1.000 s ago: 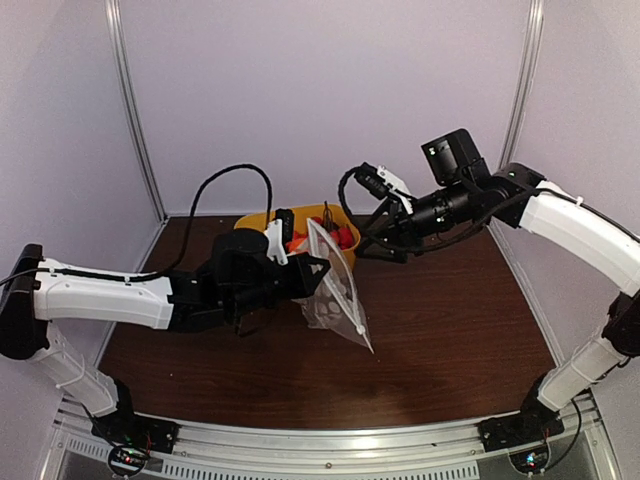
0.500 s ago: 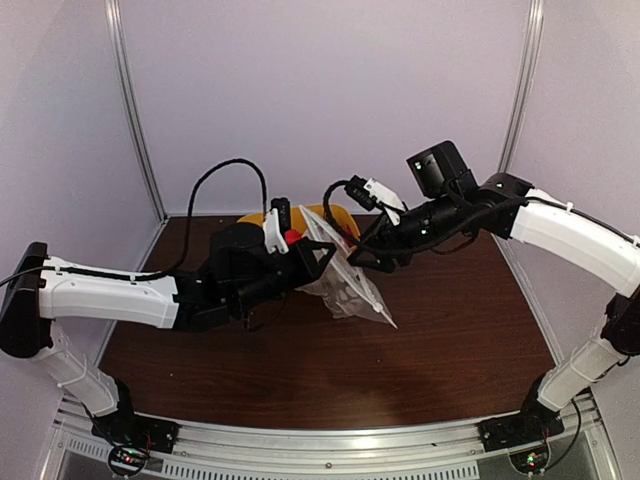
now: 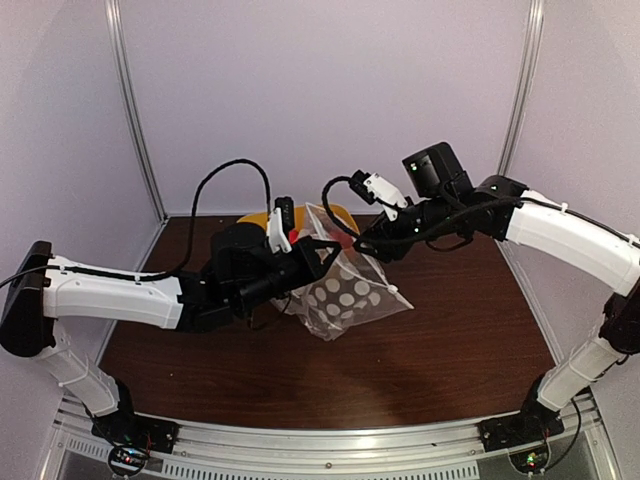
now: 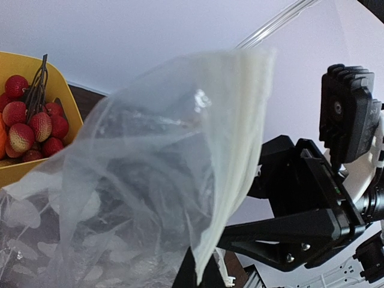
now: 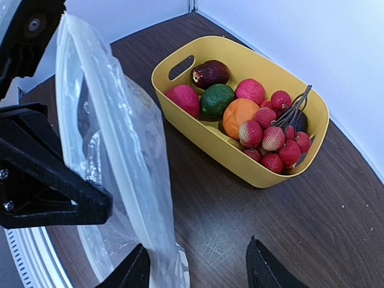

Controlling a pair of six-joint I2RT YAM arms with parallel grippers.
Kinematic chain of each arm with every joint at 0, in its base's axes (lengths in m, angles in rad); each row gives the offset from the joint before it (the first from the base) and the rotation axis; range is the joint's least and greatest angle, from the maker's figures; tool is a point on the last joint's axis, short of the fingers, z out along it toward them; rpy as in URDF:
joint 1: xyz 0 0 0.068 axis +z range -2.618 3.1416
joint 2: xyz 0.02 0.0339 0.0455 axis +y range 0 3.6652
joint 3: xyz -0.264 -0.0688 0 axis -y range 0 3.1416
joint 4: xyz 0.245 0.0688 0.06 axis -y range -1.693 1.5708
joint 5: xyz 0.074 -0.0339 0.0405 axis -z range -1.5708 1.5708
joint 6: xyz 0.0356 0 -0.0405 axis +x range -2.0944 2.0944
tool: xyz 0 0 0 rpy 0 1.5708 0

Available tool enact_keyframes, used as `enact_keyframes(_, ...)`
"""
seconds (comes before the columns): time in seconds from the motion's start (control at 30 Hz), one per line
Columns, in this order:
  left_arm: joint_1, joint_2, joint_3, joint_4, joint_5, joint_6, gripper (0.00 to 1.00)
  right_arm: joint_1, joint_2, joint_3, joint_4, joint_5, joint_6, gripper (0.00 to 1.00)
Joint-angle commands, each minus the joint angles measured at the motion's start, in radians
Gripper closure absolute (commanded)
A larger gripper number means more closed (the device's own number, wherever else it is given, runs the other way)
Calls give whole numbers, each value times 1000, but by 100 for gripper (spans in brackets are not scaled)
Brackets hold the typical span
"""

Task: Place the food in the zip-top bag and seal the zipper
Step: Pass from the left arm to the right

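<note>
The clear plastic zip-top bag printed with white polka dots [image 3: 345, 295] hangs tilted over the middle of the dark wooden bench [image 3: 460, 320], just in front of the yellow plastic tub [image 5: 207, 139]. Whether its lower corner touches the bench I cannot tell. Its zipper strip [image 4: 240, 150], a whitish band along one edge, runs steeply downward across the left wrist view, and I cannot tell if it is pressed closed. The left pincer [image 3: 322, 252] is pinching the bag near that upper edge and holds it up from the side. The right pincer [image 5: 198, 249] is spread, with the bag's edge lying just inside one of its fingers [image 5: 139, 267] and the other finger well clear of the plastic. All the food in view lies in the tub: a bunch of red lychees on dark stems [image 5: 277, 137] at one end, touching a round orange piece [image 5: 239, 116]. Next to these are a green piece [image 5: 216, 99], a pink-red piece [image 5: 251, 90], a red piece [image 5: 183, 99] and a dark purple piece [image 5: 210, 73] near the tub's handle slot. The white left arm [image 3: 110, 295] reaches in from the left, the white right arm [image 3: 570, 230] from the right, so the two pincers meet at the bag.
</note>
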Motion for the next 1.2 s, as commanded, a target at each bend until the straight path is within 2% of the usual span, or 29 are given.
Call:
enact_keyframes(0.0, -5, 20, 23, 65, 3, -11, 100, 31, 24, 18, 5, 100, -1, 45)
enact_keyframes(0.17, -4, 24, 33, 53, -21, -10, 100, 100, 29, 44, -17, 159, -34, 43)
enact_keyframes(0.33, -5, 18, 31, 18, -43, -12, 100, 107, 18, 33, -25, 242, -37, 43)
enact_keyframes(0.5, -5, 9, 3, 31, -48, -32, 100, 107, 8, 20, -12, 417, -61, 55)
enact_keyframes(0.67, -4, 17, 8, 37, -38, -30, 100, 107, 8, -10, 19, 486, -83, 89)
enact_keyframes(0.73, -5, 24, 11, 36, -37, -30, 100, 107, 5, -13, 22, 486, -85, 100)
enact_keyframes(0.9, -3, 50, 37, -28, -80, -31, 100, 82, -16, -13, 12, 514, -98, 100)
enact_keyframes(1.0, 14, 86, 75, -117, -98, -51, 99, 12, -41, -18, 21, 546, -116, 100)
enact_keyframes(1.17, 49, 123, 137, -4, 101, 94, 68, -88, -93, -37, 41, 583, -162, 100)
